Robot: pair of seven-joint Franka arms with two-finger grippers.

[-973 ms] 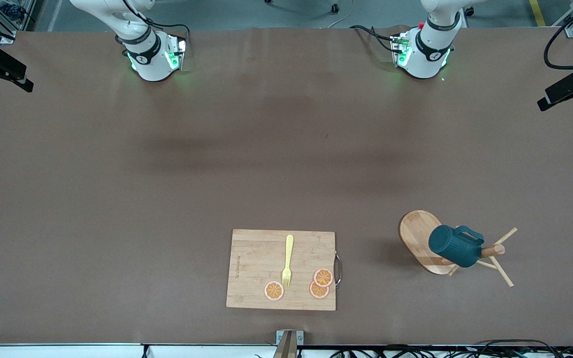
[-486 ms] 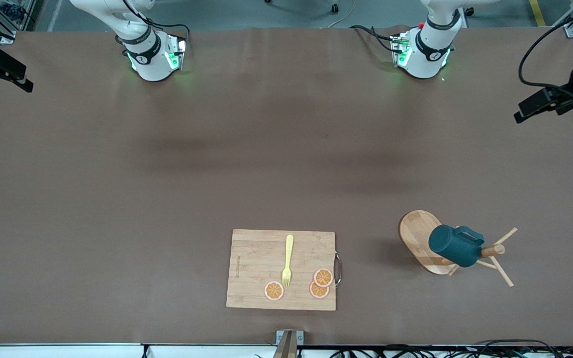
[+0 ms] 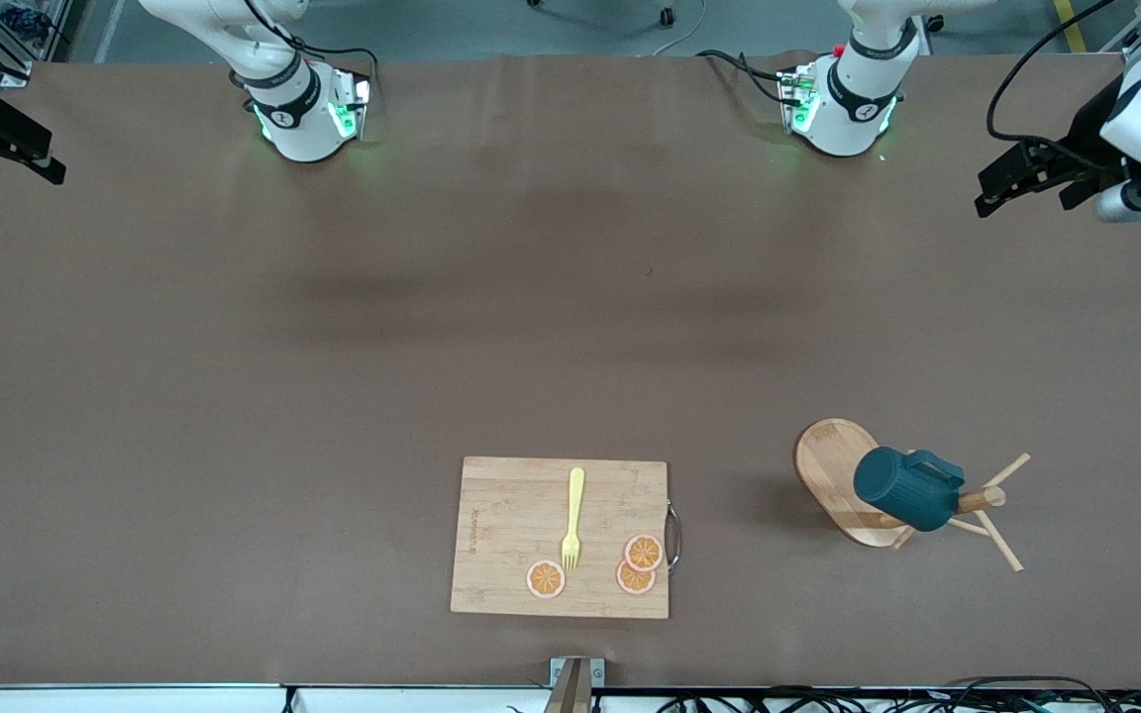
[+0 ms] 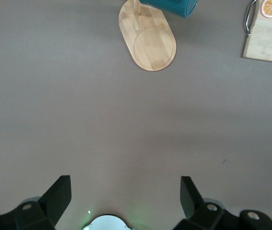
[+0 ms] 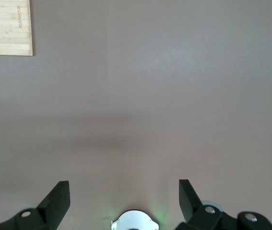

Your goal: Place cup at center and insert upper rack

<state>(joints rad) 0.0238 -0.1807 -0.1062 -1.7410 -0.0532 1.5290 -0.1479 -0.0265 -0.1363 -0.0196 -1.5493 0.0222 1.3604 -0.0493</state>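
Note:
The dark teal cup [image 3: 902, 490] hangs on the upper rack [image 3: 831, 465], a light wooden stand with an oval base, a round post and thin pegs. It stands toward the left arm's end of the table, in the part nearer the front camera. In the left wrist view the oval base of the rack [image 4: 147, 40] shows, with a sliver of the cup [image 4: 174, 7] above it. My left gripper [image 3: 1004, 193] hangs open high over the table's end by its own base; between its fingers [image 4: 125, 178] is nothing. My right gripper [image 3: 36, 160] waits open at the right arm's end [image 5: 124, 182].
A bamboo cutting board [image 3: 511, 515] with a metal handle lies near the table's front edge. On it rest a yellow fork [image 3: 572, 520] and three orange slices [image 3: 642, 553]. The arms' white bases [image 3: 298, 119] stand along the table's farther edge.
The left arm's hand has swung in from the table's end toward the middle, and its white wrist now shows. The right arm, cup and rack have not moved.

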